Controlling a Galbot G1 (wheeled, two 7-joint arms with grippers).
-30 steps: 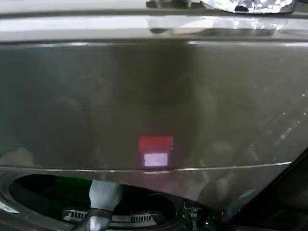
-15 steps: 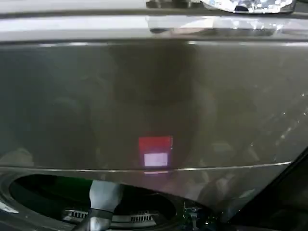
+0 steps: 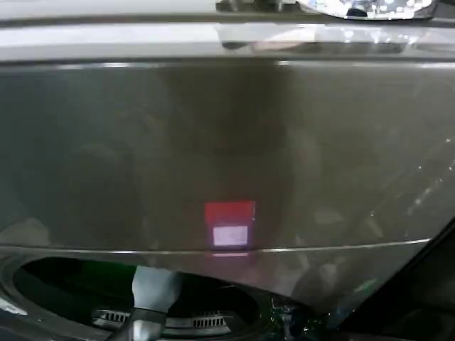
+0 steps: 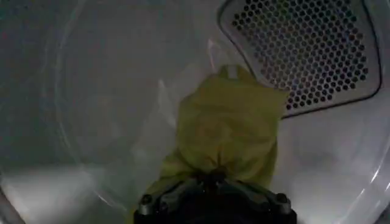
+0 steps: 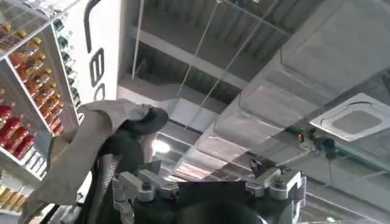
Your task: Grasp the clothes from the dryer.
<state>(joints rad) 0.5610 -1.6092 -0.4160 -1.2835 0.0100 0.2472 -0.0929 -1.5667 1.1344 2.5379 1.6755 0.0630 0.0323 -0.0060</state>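
The dryer (image 3: 227, 156) fills the head view with its bronze-grey front panel, a red-and-white label (image 3: 229, 224) just above the round drum opening (image 3: 135, 298). The left arm (image 3: 151, 302) reaches down into that opening, with a strip of green visible in the dark just beside it. In the left wrist view, inside the pale drum (image 4: 91, 122), the left gripper (image 4: 213, 182) is clenched on the clothes (image 4: 228, 128), a yellow-green bundle gathered to a pinch at the jaws and spreading away from them. The clothes lie against the drum wall, their far edge touching the perforated panel (image 4: 304, 49). The right gripper (image 5: 207, 189) is outside the dryer, pointing up at ceiling ducts beside shelves of bottles (image 5: 18, 122); it is released, its fingers wide apart.
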